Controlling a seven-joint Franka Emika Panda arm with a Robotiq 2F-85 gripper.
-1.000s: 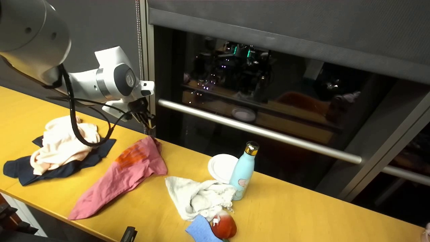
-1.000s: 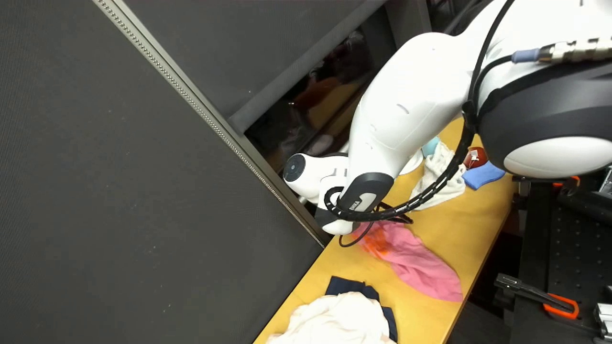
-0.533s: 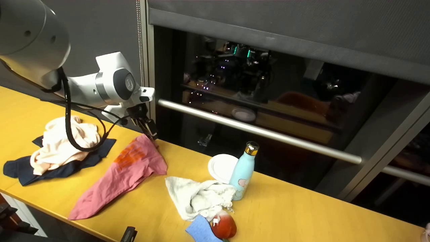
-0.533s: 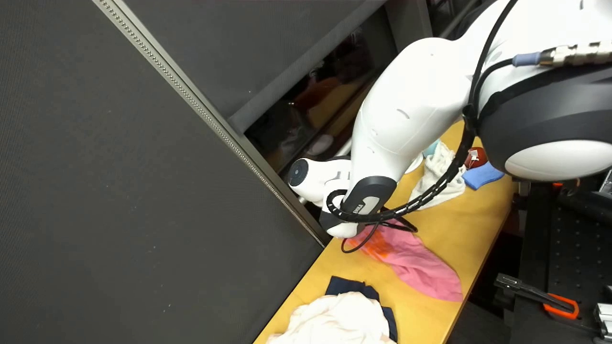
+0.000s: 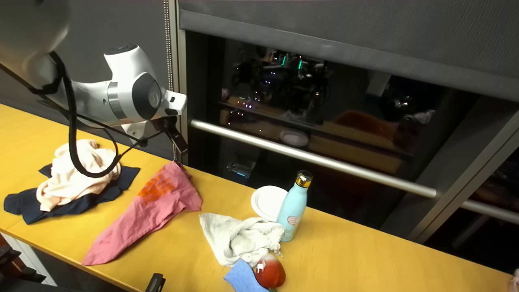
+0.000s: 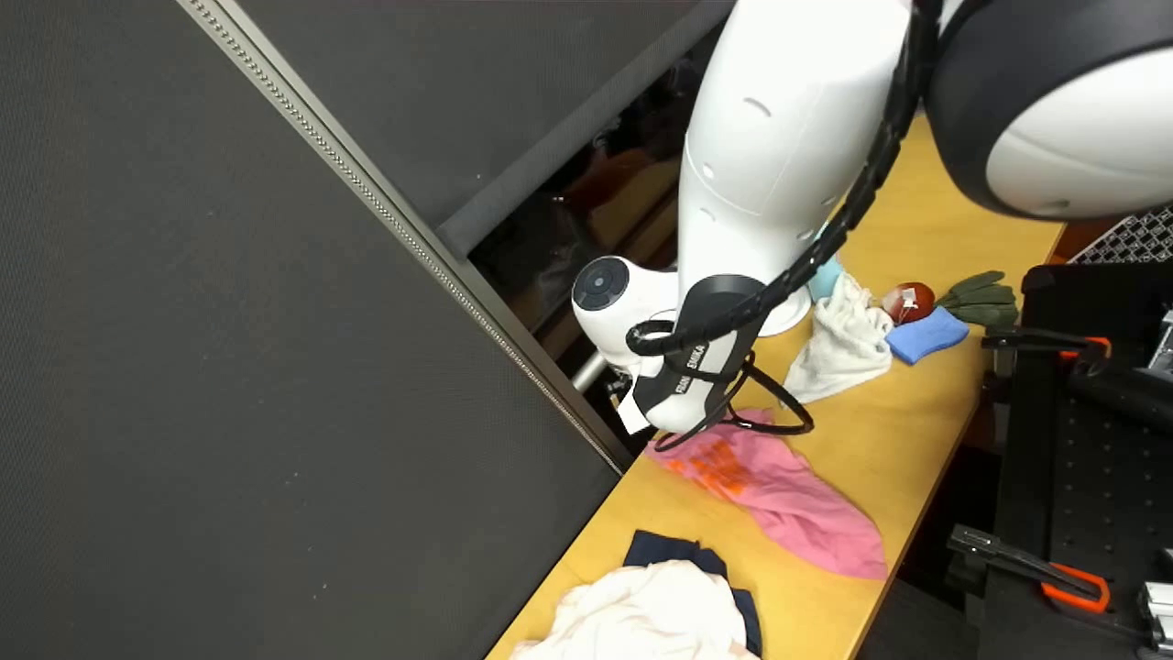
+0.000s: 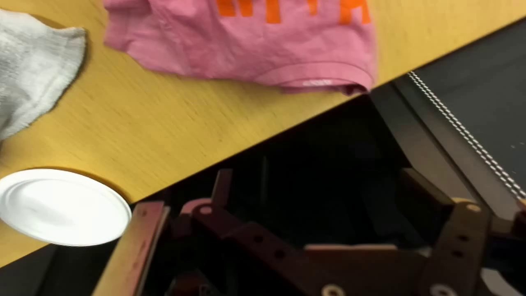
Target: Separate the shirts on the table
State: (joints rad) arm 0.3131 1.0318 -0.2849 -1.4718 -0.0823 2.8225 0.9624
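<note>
So since the earlier frame the arm (image 5: pixel 95 103) has lifted, bringing the gripper (image 7: pixel 322 187) up from the collar end of the pink shirt (image 5: pixel 146 211), while the fabrics look just like they did. Going left to right in an exterior view: a cream garment (image 5: pixel 69 182) is heaped on a navy garment (image 5: pixel 77 205) toward the left of the table (image 5: pixel 365 251), with the arm's black cable (image 5: pixel 72 121) looping in front. Next comes a decent strip of yellow wood, then the pink shirt, slanting across nearly the full depth. Not much margin there: near end almost at the front edge, collar corner right at the back edge by the dark window (image 5: pixel 324 101). Then more wood and a greyish-white cloth (image 5: pixel 247 239) whose right end reaches the base of a pale blue bottle (image 5: pixel 292 211); can't tell if they touch. A white plate (image 5: pixel 267 200) is partly hidden behind those, and a blue cloth (image 5: pixel 244 278) and a round red thing (image 5: pixel 272 275) crowd the front. Past the bottle the wood runs on a long way right. As for the tool, it hangs by the window frame (image 5: pixel 181 73) just above the pink collar; the wrist view has its fingers (image 7: pixel 222 187) spread wide apart, mostly dark window showing between, the collar apart from both tips.
</note>
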